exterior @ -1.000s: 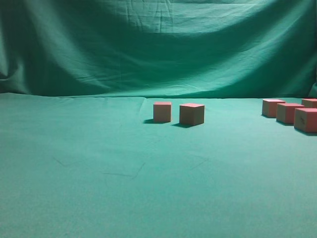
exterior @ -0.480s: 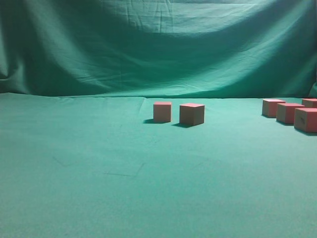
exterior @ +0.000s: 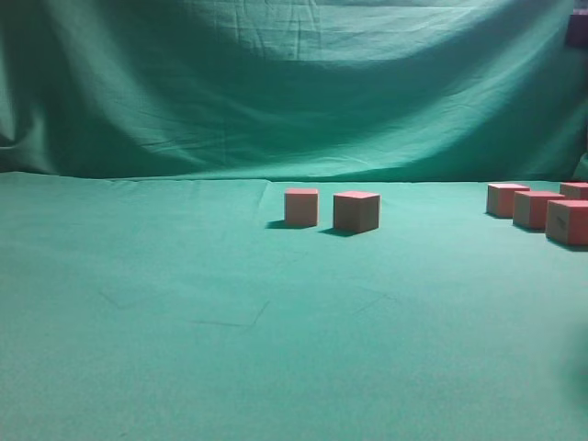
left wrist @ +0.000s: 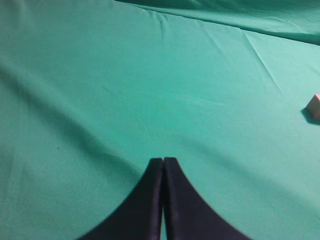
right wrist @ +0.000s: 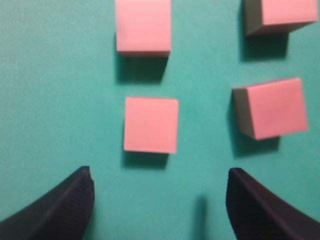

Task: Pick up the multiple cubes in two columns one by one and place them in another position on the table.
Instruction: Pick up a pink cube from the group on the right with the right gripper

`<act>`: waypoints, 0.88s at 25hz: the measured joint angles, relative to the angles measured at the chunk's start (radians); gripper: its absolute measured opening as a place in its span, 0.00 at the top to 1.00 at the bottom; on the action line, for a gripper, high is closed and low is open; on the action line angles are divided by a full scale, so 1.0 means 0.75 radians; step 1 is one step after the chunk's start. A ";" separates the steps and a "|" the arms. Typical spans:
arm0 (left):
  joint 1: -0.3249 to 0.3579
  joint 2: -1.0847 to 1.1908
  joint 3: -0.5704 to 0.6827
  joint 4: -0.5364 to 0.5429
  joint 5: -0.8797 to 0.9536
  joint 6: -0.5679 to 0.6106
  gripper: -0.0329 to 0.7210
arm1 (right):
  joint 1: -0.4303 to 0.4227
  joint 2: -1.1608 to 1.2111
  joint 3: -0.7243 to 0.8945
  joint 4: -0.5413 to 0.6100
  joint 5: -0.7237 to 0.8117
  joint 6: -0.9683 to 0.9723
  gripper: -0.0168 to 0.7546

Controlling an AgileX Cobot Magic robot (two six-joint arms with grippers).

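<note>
From the front, two cubes sit side by side near the middle of the table, toward its far edge, the right one turned slightly so a corner faces forward; a cluster of four more cubes crowds the right edge. Only a bit of the right arm shows here, and nothing among these cubes has shifted over the last second, though that dark bit has appeared in the top right corner. The left wrist view shows the left gripper with its fingers pressed together over bare cloth, holding nothing, one cube just poking in at the right border. The right wrist view looks straight down on four cubes in two columns; the right gripper stands spread and empty, just short of the nearer left-column cube, which lies square to the jaws. Cubes have no long axis. The jaws have just widened, so I'd judge a pick is next.
</note>
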 joint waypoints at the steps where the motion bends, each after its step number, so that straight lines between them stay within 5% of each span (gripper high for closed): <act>1: 0.000 0.000 0.000 0.000 0.000 0.000 0.96 | 0.000 0.025 0.000 0.003 -0.024 -0.004 0.33; 10: 0.000 0.000 0.000 0.000 0.000 0.000 0.96 | 0.000 0.200 -0.019 0.012 -0.206 -0.012 0.30; 19: 0.000 0.000 0.000 0.000 0.000 0.000 0.96 | 0.000 0.357 -0.160 -0.021 -0.165 -0.012 0.30; 22: 0.000 0.000 0.000 0.000 0.000 0.000 0.96 | 0.000 0.369 -0.173 -0.024 -0.140 -0.012 0.53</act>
